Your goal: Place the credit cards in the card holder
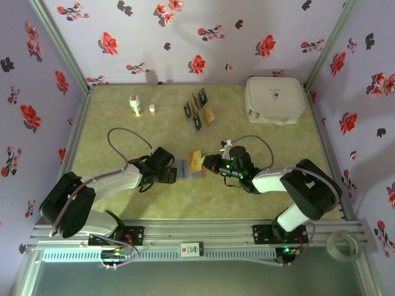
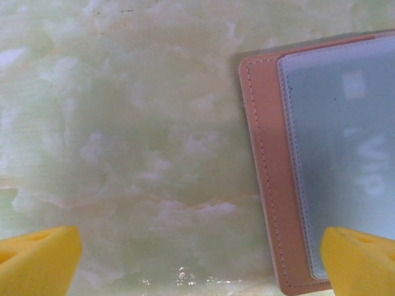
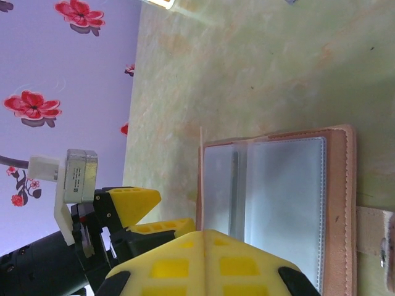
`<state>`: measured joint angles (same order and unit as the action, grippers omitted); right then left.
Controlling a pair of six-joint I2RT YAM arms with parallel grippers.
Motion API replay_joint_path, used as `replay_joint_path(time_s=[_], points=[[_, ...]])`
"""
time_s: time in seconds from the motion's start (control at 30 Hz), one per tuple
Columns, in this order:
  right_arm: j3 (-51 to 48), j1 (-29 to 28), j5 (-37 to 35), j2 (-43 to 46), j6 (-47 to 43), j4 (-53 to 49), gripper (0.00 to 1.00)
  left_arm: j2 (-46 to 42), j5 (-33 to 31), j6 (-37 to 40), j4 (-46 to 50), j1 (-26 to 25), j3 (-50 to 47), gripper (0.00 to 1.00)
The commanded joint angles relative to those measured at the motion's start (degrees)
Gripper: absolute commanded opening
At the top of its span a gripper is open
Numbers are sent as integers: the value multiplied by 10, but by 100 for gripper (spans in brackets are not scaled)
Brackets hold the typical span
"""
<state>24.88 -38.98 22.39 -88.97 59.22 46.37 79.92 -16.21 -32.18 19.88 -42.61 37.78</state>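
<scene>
Reddish-brown leather card holder (image 3: 284,203) could be shoved by the right gripper (image 3: 203,253), jaws together, being unpinned by the left gripper (image 2: 200,259), jaws apart.

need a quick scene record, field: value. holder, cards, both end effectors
card holder: open, mid-table, clear pockets facing up
credit cards: one orange card in the right end effector, the rest in a cluster farther back, apart from the holder
left end effector: open, at the holder's left edge
right end effector: shut, at the holder's right side
white case: far right corner of the table
</scene>
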Motion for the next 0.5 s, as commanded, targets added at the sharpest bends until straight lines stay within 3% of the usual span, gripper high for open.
replay_joint_path(time_s=[0.0, 0.47], points=[[-12, 1, 11, -13, 9, 46, 0, 10, -19, 3, -10, -7, 11, 100], [-14, -2, 24, -72, 30, 121, 0, 12, -28, -10, -5, -10, 0, 100]])
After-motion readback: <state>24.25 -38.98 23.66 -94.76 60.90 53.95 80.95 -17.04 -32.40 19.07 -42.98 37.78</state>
